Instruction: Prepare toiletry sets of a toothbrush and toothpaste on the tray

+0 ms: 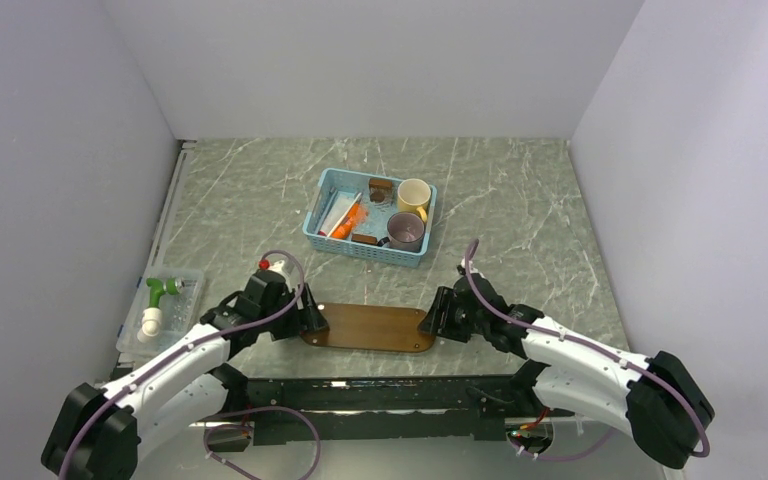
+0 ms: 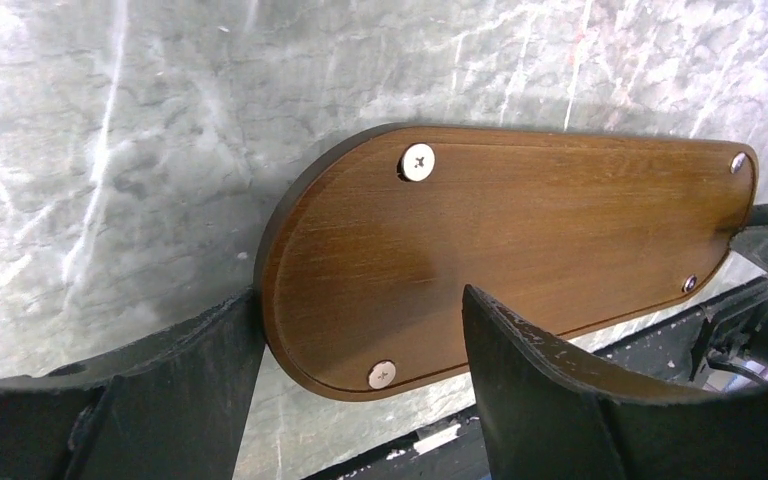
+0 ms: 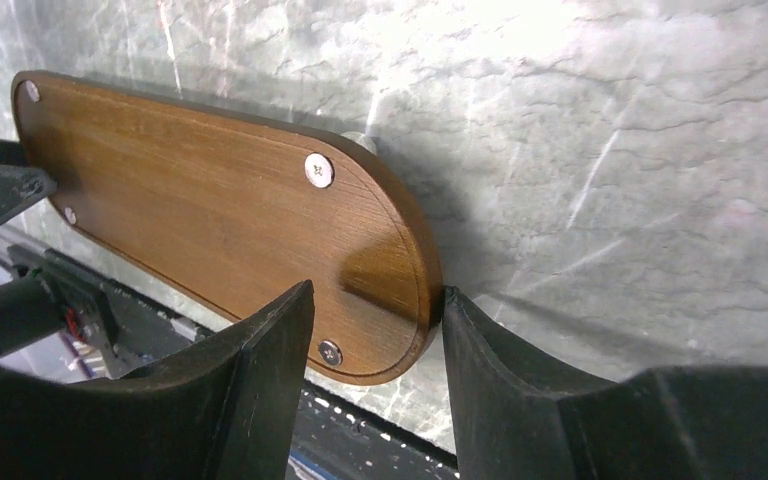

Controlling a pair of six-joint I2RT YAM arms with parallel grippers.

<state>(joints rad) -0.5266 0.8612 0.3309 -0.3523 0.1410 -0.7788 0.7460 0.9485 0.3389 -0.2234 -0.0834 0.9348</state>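
My left pincer [image 1: 312, 320] sits around one rounded end of the tray [image 1: 370, 327] and my right pincer [image 1: 438, 322] around the other. The board lies straight between them, probably so I can shift it squarely. On each side one finger [image 2: 200, 370] meets the rim while the other overlaps the wood. The jaws stand apart, and I cannot tell whether either pincer truly clamps the board. Nothing lies on the tray. The toothpaste [image 1: 352, 220] is in the basket [image 1: 360, 252], well ahead of both pincers. The surface [image 1: 520, 220] ends just behind my pincers, leaving little room there. Ahead, between tray and basket, there is room to push forward.
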